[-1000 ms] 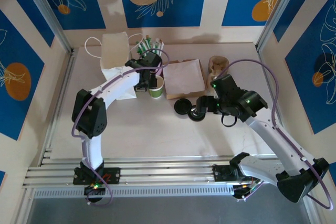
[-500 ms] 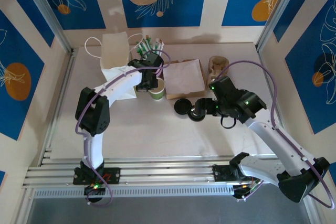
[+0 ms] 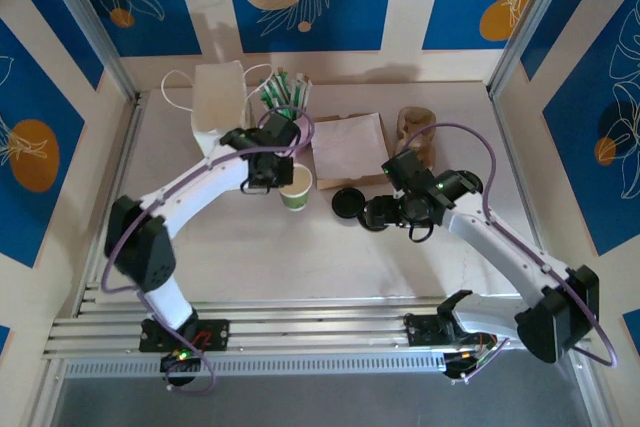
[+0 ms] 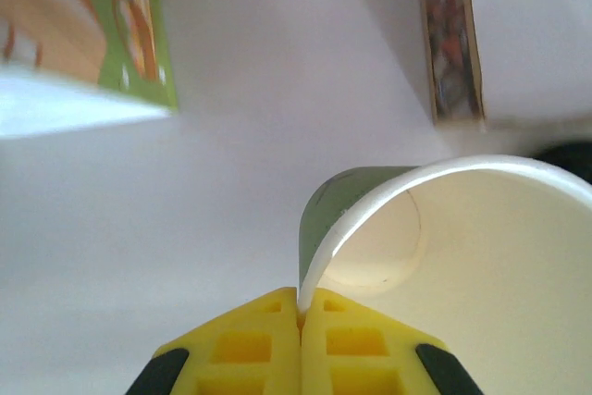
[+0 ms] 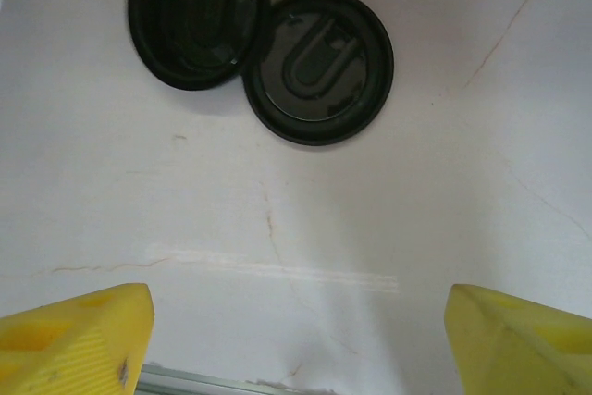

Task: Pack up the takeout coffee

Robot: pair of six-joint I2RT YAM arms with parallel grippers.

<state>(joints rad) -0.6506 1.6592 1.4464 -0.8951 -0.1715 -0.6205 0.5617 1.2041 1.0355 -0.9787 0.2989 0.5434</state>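
The takeout coffee cup point(image 3: 297, 186), white with a green lower body, is held open and empty just above the table. My left gripper point(image 3: 272, 173) is shut on its rim. The left wrist view looks into the cup point(image 4: 462, 256), with the yellow fingers point(image 4: 250, 349) pinching the white rim at my left gripper point(image 4: 301, 310). Two round black lids point(image 3: 347, 204) lie side by side right of the cup. My right gripper point(image 3: 388, 210) hovers open just above them. In the right wrist view both lids point(image 5: 319, 67) lie flat ahead of my right gripper point(image 5: 296, 339), nothing between its fingers.
A white paper bag point(image 3: 218, 99) stands at the back left, beside a pink cup of green-and-white sticks point(image 3: 286, 93). A shallow brown cardboard box point(image 3: 350, 145) lies behind the lids. A brown object point(image 3: 415, 127) sits at the back right. Walls enclose three sides.
My left gripper has drawn the cup toward the near side, away from the bag. My right arm has come down, closer over the lids.
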